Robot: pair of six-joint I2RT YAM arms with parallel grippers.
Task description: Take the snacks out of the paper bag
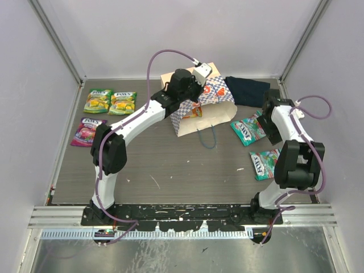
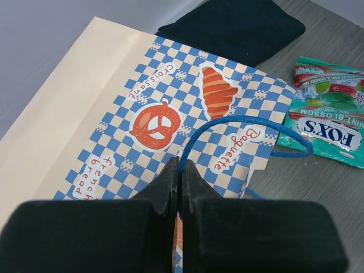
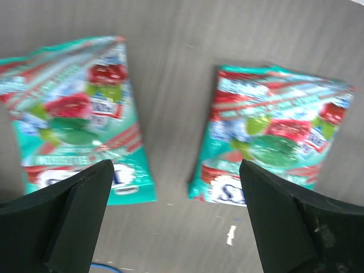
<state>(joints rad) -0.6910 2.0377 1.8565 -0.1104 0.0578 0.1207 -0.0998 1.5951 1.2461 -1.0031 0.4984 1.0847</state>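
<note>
At the back centre of the counter [image 1: 170, 165]: the paper bag [image 1: 219, 116], long axis running back to front, closed bottom toward the far wall, mouth toward the arm bases. Upper lip of the mouth raised off the lower one. One blue string handle [image 1: 208, 139] lying flat on the counter, pointing to the near edge. Inside the mouth, at its left side, an orange pouch [image 1: 193, 111], only partly showing. Pinching the upper lip right where a second blue loop springs out: the left end effector [image 2: 179, 168], fingers pressed together on the paper. Checkered band with pretzel and croissant prints facing up just beyond the fingertips.

Just right of the bag's far end, the dark navy cloth [image 1: 248, 90]. Right of the bag and apart from it, a teal-white pouch [image 1: 248, 128] lying on a diagonal, and a second teal-white pouch [image 1: 264, 164] nearer the front edge, long axis roughly left to right. Above these two, touching neither: the right end effector [image 3: 176, 165], fingers spread wide, nothing between them.

Well left of the bag, two green-yellow pouches [image 1: 110, 102] side by side, logo ends toward the far wall. Nearer the front, a purple pouch [image 1: 88, 131], slightly tilted.
</note>
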